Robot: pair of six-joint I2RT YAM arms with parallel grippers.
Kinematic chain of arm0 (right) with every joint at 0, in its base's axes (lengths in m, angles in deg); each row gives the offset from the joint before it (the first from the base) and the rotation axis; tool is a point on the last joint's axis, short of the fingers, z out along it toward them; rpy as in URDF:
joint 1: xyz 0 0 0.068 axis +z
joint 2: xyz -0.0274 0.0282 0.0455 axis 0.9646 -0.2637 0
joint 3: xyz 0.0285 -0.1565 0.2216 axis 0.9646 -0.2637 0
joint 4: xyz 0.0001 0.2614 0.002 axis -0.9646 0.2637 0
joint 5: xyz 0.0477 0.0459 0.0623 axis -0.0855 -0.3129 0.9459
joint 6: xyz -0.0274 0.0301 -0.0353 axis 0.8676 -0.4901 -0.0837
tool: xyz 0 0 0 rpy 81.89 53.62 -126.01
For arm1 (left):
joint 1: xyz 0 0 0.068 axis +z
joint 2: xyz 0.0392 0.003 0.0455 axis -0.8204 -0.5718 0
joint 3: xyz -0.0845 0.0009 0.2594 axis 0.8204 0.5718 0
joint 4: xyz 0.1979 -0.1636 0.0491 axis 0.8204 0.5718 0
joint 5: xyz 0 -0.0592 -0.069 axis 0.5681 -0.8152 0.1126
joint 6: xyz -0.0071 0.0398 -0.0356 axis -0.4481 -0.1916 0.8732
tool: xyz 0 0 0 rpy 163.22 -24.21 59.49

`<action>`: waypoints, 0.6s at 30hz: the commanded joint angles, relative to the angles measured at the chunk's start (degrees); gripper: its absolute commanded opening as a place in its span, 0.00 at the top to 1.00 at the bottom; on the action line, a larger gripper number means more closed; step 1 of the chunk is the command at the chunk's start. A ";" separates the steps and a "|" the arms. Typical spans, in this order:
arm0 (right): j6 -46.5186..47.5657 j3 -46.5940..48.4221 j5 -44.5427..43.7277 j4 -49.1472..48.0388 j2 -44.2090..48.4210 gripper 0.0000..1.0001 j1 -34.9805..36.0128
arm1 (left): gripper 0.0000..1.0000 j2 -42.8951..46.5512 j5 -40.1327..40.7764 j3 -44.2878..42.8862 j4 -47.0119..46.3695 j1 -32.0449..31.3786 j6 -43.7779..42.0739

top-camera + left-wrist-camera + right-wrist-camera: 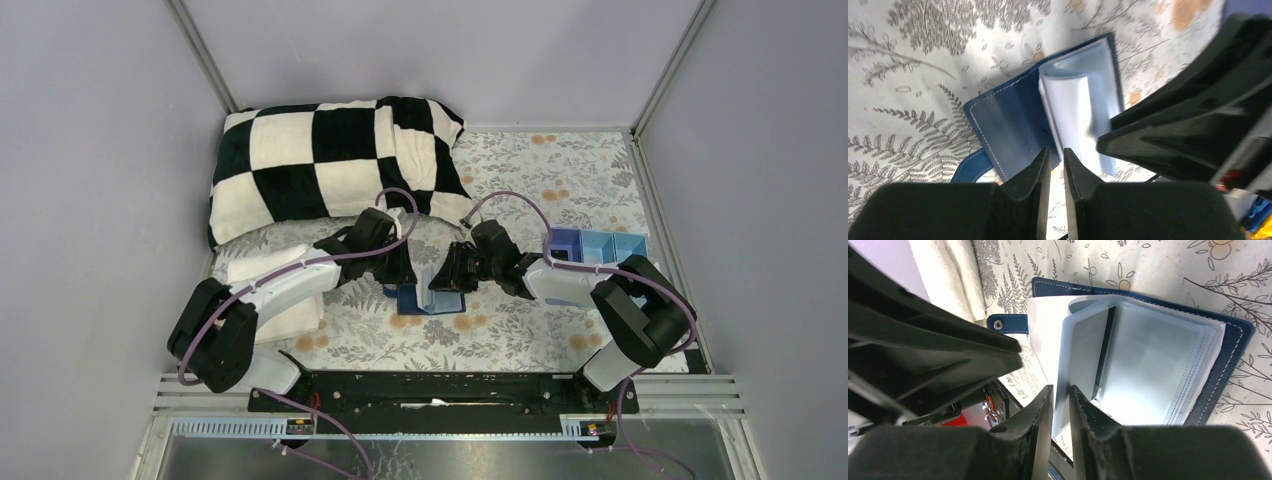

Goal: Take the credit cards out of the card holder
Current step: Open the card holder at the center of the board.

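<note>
For a clean extraction, the sleeve leaf point(1064, 360) should be lifted gently and the card point(1087, 347) inside slid out without dragging the rest. The right gripper point(1060, 390) has its jaws part open around that leaf. The left gripper point(1056, 152) has its jaws narrowly apart at the navy edge of the card holder point(1008, 125); whether it is gripped cannot be told. Beyond, the holder lies open on the floral surface point(1168, 270).

Top view: card holder point(412, 300) partly hidden beneath left gripper point(398, 283) and right gripper point(447, 290). Left wrist view: one corner is covered by the right gripper (only that gripper blurred). Right wrist view: plastic sleeves point(1148, 365) bright but clearly visible; one leaf stands between the jaws.
</note>
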 commanded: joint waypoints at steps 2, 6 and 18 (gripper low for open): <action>-0.38 0.02 -1.88 -0.45 0.88 0.75 0.53 | 0.80 2.65 -0.75 -3.78 0.39 0.67 -0.79; -0.64 0.17 -1.45 -1.00 0.82 0.71 0.52 | 0.80 3.74 -3.62 -2.93 -1.55 2.44 0.14; -2.28 -0.77 -0.36 -5.29 0.81 0.68 0.47 | 0.80 3.28 -7.41 -2.08 -3.95 4.26 0.98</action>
